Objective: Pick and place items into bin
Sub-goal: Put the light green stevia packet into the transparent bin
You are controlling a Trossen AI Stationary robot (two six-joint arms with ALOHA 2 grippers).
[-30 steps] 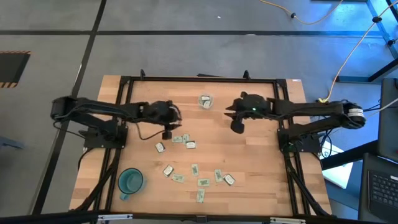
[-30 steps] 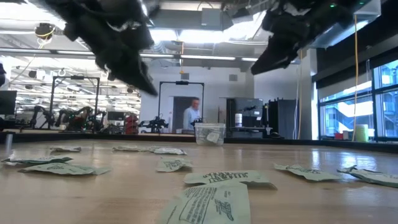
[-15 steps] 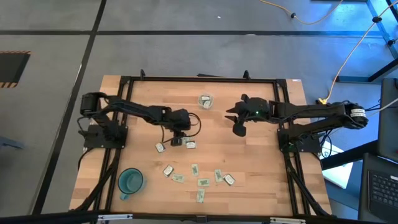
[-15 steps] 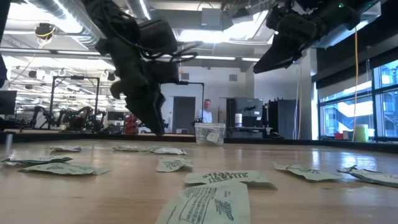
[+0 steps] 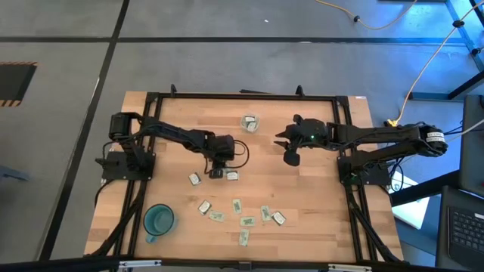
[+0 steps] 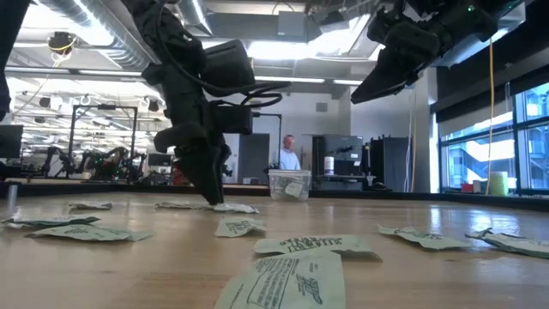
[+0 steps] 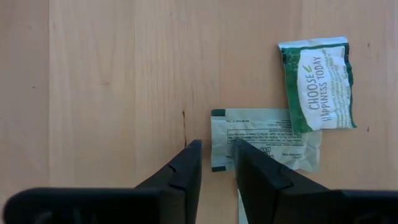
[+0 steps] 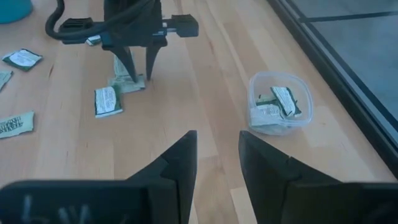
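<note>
The wooden table [image 5: 302,204] holds scattered packets [image 5: 242,215]. The left gripper [image 7: 214,165] reaches down, fingers parted, straddling one pale packet's [image 7: 267,138] edge. The right gripper [image 8: 214,155] hovers released near the clear bin [image 8: 280,102], which holds some packets.

Your left arm reaches from its base at the table's left edge toward the middle, elbow bent, wrist turned straight down. Its dark two-finger left gripper [image 5: 218,171] is lowered to the tabletop, fingertips at or just above the wood, the two fingers [image 7: 186,168] parted by a narrow gap and holding nothing.

Your right arm stretches in from the right edge and stops right of centre, held high off the table with the wrist angled down and leftward. Its dark two-finger right gripper [image 5: 290,156] hangs in the air, fingers [image 8: 177,163] spread apart and empty.
</note>
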